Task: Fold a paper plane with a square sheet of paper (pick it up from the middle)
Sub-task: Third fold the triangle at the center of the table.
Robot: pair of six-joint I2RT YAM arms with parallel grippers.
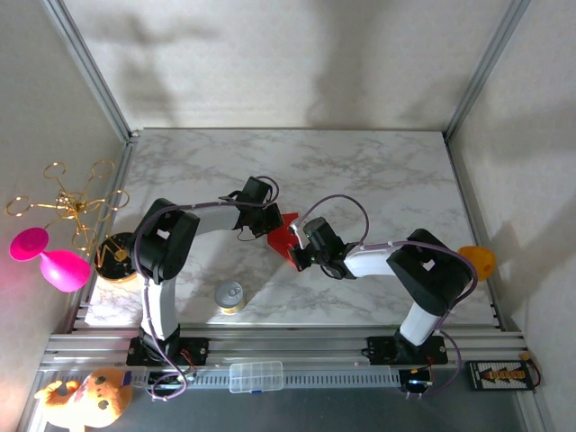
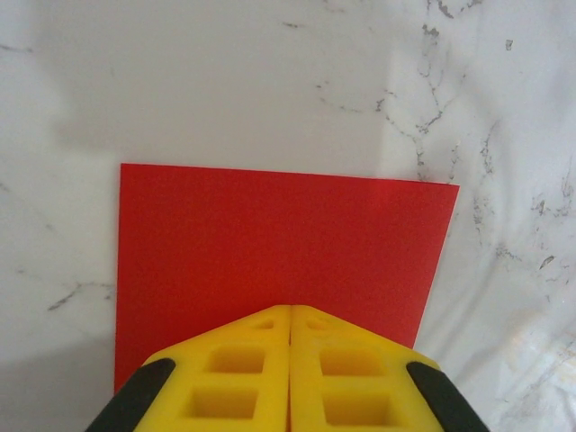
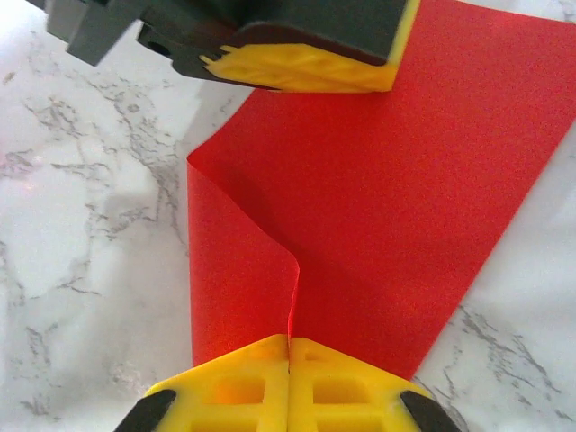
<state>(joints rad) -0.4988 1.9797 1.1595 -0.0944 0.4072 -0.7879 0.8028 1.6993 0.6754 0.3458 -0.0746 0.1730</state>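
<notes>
Marble-patterned white table (image 1: 360, 171) carried the square sheet of paper (image 1: 282, 236) close to its centre. The sheet was bright red and unmarked, and it did not lie fully flat: one part rose in a soft ridge. The left gripper (image 1: 268, 220) stood at the ten o'clock side of the sheet, its jaws pressed together on that edge. The right gripper (image 3: 289, 340) stood at the four o'clock side, its jaws also closed, pinching the raised ridge of the paper.

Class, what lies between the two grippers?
The square sheet of paper spans the stretch between the right gripper and the left gripper, seen in the right wrist view.
</notes>
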